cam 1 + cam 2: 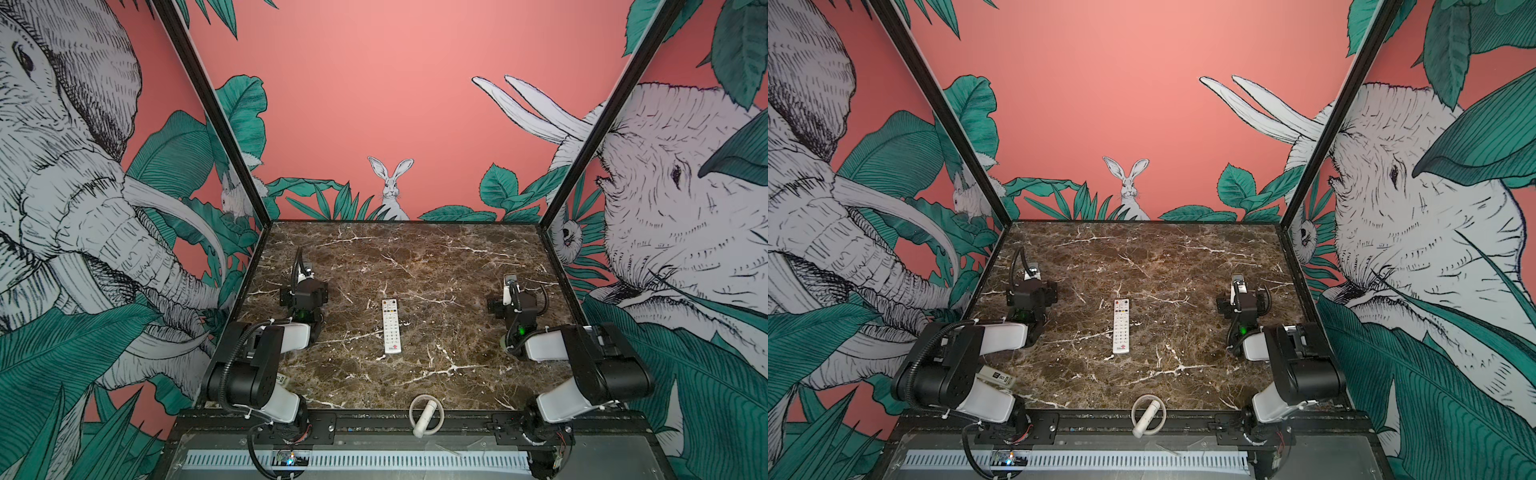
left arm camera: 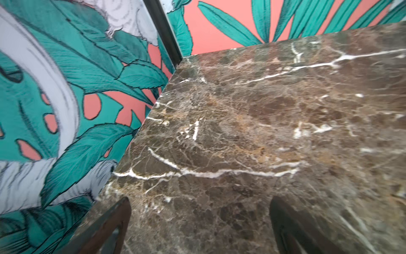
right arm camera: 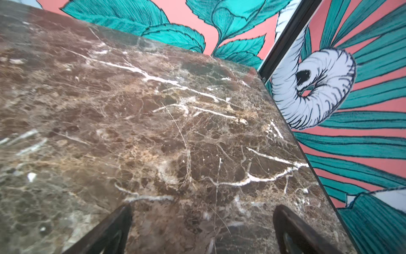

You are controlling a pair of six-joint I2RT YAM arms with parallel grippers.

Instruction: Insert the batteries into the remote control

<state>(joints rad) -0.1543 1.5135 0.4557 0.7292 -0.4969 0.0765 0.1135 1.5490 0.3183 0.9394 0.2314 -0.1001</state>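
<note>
The remote (image 1: 392,326), a slim white bar, lies flat and buttons-up in the middle of the surface (image 1: 436,257). It runs front to back, with red marks at both ends, touching nothing.

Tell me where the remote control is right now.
In both top views the remote control lies buttons up near the middle of the marble table, touched by nothing, farther back than the white ringed cylinder at the front edge.

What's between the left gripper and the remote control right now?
Nothing. Only bare marble tabletop lies between the open left gripper and the remote control, which lies buttons up. Both top views show this.
</note>
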